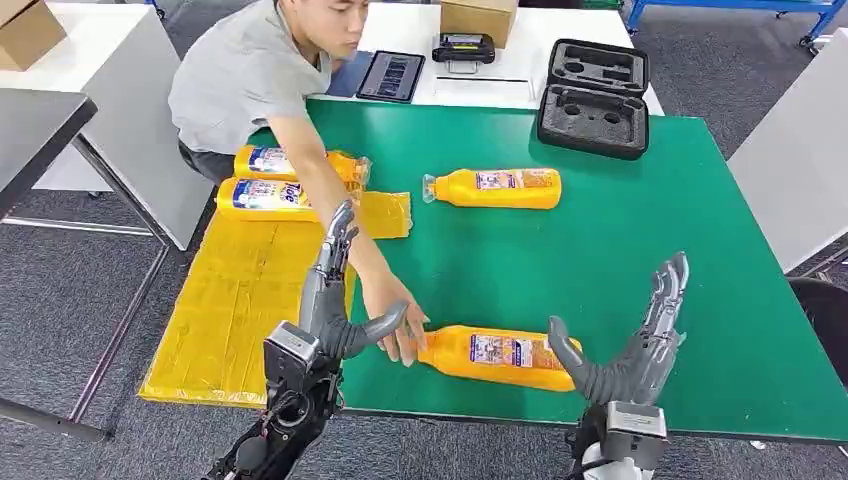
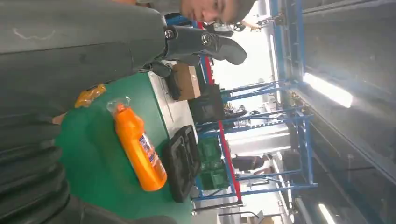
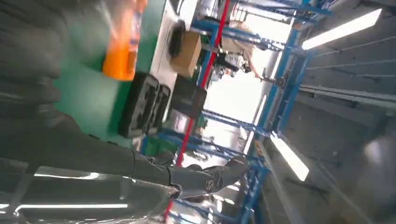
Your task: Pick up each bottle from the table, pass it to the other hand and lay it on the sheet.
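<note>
Left hand and right hand hovering with fingers spread, holding nothing, flanking orange plastic bottle lying near green tabletop's front edge; person's hand touching its cap end.

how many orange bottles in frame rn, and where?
4. Two lie on the yellow sheet at its far end: far sheet bottle and near sheet bottle. One mid-table bottle. One near-edge bottle with a person's hand at its cap end.
</note>
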You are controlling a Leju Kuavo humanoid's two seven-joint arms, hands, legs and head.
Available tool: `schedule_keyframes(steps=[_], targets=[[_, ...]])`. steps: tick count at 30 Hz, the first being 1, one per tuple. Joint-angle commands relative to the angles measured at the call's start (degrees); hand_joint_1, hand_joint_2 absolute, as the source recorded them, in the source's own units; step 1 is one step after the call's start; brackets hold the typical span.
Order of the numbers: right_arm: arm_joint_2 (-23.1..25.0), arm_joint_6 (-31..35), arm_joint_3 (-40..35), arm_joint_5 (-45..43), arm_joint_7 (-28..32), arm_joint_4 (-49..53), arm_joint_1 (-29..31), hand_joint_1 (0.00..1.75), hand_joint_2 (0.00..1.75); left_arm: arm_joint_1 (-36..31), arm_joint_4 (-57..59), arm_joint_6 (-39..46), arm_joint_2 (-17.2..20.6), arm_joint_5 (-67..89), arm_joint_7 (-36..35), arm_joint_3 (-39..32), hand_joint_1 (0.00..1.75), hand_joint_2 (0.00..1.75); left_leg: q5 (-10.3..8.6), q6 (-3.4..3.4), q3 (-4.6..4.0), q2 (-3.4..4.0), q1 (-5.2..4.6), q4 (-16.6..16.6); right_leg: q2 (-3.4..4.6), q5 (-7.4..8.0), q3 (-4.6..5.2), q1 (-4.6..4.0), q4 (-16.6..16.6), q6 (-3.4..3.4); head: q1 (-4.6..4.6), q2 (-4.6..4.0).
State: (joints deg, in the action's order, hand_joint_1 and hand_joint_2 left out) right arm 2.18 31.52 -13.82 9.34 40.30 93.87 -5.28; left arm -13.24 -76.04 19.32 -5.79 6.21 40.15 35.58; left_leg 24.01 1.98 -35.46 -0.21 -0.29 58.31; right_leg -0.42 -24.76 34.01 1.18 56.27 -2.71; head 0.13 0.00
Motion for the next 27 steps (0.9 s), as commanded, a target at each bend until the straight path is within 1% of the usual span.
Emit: schedule_keyframes(steps=[1,2,3,4,5,6,7,8,9,12,13,15,17,18,19,24,25,26,27], targets=[[-3.0,2.9,-2.6,11.9,-0.3,-16.7,1.6,0.00,1.75,-1.6,1.9,-0.4,1.9,1.1,-0.2,2.7,0.00,1.75,0.09,-0.13,0.49,0.05,0.15,-0.2,0.06,-0.02,-0.54,-0.15,-0.3,0.15,0.00,0.00],[-3.0,2.9,-2.6,11.9,-0.3,-16.7,1.6,0.00,1.75,-1.6,1.9,-0.4,1.9,1.1,-0.2,2.7,0.00,1.75,0.07,-0.10,0.32,0.04,0.10,-0.1,0.05,-0.02,-0.35,-0.11,-0.2,0.11,0.02,0.00],[-3.1,2.5,-2.6,14.3,-0.4,-17.6,1.8,0.00,1.75,-2.0,2.1,-0.8,2.0,0.9,-0.2,2.8,0.00,1.75,0.09,-0.13,0.39,0.01,0.12,-0.1,0.03,-0.04,-0.44,-0.12,-0.2,0.14,-0.02,0.00],[-2.8,1.2,-2.1,17.0,-1.3,-17.6,1.7,0.00,1.75,-2.4,2.3,-1.1,2.1,0.8,-0.2,3.2,0.00,1.75,0.08,-0.10,0.28,0.03,0.09,-0.1,0.04,-0.03,-0.31,-0.10,-0.2,0.12,0.02,0.00],[-2.8,-1.3,-1.9,17.7,-2.4,-17.4,1.6,0.00,1.75,-2.7,2.5,-1.0,2.0,0.9,-0.2,3.4,0.00,1.75,0.04,-0.07,0.18,0.01,0.05,-0.1,0.02,-0.01,-0.20,-0.06,-0.1,0.08,0.00,0.00],[-3.3,-3.8,-2.0,19.3,-3.8,-17.0,1.5,0.00,1.75,-3.0,2.8,-1.1,2.0,0.9,-0.2,3.5,0.00,1.75,0.08,-0.11,0.29,0.04,0.09,-0.1,0.05,-0.03,-0.31,-0.10,-0.2,0.13,0.00,0.00],[-3.6,-4.7,-1.9,21.1,-4.6,-16.5,1.2,0.00,1.75,-3.2,3.0,-1.3,2.0,0.9,-0.2,3.5,0.00,1.75,0.04,-0.08,0.18,-0.01,0.05,-0.1,0.00,-0.02,-0.20,-0.06,-0.1,0.09,0.00,0.00],[-3.8,-6.0,-1.7,22.6,-5.9,-15.8,0.9,0.00,1.75,-3.4,3.3,-1.4,1.9,1.0,-0.2,3.6,0.00,1.75,0.08,-0.11,0.24,0.01,0.09,0.0,0.02,-0.04,-0.28,-0.10,-0.1,0.13,0.02,0.00],[-4.1,-8.3,-1.0,23.3,-7.2,-14.2,0.1,0.00,1.75,-3.3,3.2,-1.5,1.9,1.0,-0.2,3.5,0.00,1.75,0.04,-0.08,0.15,-0.04,0.05,0.0,-0.03,-0.03,-0.18,-0.06,-0.1,0.09,0.00,0.00],[-5.7,-10.8,0.1,25.2,-8.9,-11.7,-1.9,0.00,1.75,-3.0,3.1,-2.6,2.1,1.0,-0.2,3.4,0.00,1.75,0.09,-0.11,0.26,-0.10,0.07,0.0,-0.08,-0.10,-0.30,-0.07,-0.1,0.14,0.00,0.00],[-5.9,-11.4,0.4,25.6,-9.3,-10.9,-2.5,0.00,1.75,-3.0,3.2,-2.9,2.0,0.8,-0.2,3.3,0.00,1.75,0.05,-0.08,0.18,-0.07,0.04,0.0,-0.06,-0.06,-0.21,-0.05,-0.1,0.09,0.00,0.00],[-6.4,-13.2,1.1,25.0,-9.7,-9.4,-3.6,0.00,1.75,-3.1,3.4,-3.8,1.8,0.7,-0.2,3.2,0.00,1.75,0.14,-0.14,0.36,-0.11,0.10,0.0,-0.09,-0.14,-0.44,-0.11,-0.1,0.16,0.00,0.00],[-6.9,-14.4,1.7,25.2,-10.1,-9.0,-4.2,0.00,1.75,-3.3,3.7,-4.3,1.4,0.9,-0.2,3.2,0.00,1.75,0.04,-0.06,0.12,-0.11,0.01,0.0,-0.10,-0.07,-0.15,-0.01,-0.1,0.07,0.00,0.00],[-6.9,-14.4,1.8,25.1,-10.2,-9.0,-4.3,0.00,1.75,-3.4,3.8,-4.3,1.3,0.9,-0.2,3.2,0.00,1.75,0.09,-0.09,0.22,-0.10,0.04,0.0,-0.09,-0.10,-0.27,-0.05,-0.1,0.11,0.00,0.00],[-7.1,-16.2,2.0,24.2,-10.8,-9.4,-4.3,0.00,1.75,-3.4,3.8,-4.6,1.1,1.1,-0.2,3.2,0.00,1.75,0.06,-0.06,0.14,-0.07,0.01,0.0,-0.06,-0.06,-0.16,-0.02,-0.1,0.08,0.00,0.00],[-7.1,-16.2,2.0,24.2,-10.8,-9.4,-4.3,0.00,1.75,-3.4,3.8,-4.6,1.1,1.1,-0.2,3.2,0.00,1.75,0.09,-0.09,0.20,-0.05,0.04,0.0,-0.04,-0.07,-0.22,-0.05,-0.1,0.12,0.00,0.00],[-7.4,-17.3,1.8,24.2,-11.3,-10.0,-4.0,0.00,1.75,-3.3,3.8,-4.8,1.1,1.1,-0.2,3.2,0.00,1.75,0.21,-0.19,0.44,-0.02,0.14,0.0,0.00,-0.15,-0.48,-0.15,-0.1,0.24,0.00,0.00],[-7.8,-18.7,2.1,23.9,-12.0,-10.4,-3.8,0.00,1.75,-3.3,3.7,-4.9,1.1,1.2,-0.2,3.1,0.00,1.75,0.21,-0.20,0.44,-0.01,0.14,0.0,0.02,-0.15,-0.47,-0.16,-0.1,0.26,0.00,0.00],[-8.2,-19.7,2.6,23.7,-12.2,-10.9,-3.5,0.00,1.75,-3.3,3.7,-5.0,1.0,1.3,-0.2,3.1,0.00,1.75,0.12,-0.11,0.24,-0.02,0.07,0.0,-0.01,-0.08,-0.26,-0.09,-0.1,0.15,0.00,0.00]])
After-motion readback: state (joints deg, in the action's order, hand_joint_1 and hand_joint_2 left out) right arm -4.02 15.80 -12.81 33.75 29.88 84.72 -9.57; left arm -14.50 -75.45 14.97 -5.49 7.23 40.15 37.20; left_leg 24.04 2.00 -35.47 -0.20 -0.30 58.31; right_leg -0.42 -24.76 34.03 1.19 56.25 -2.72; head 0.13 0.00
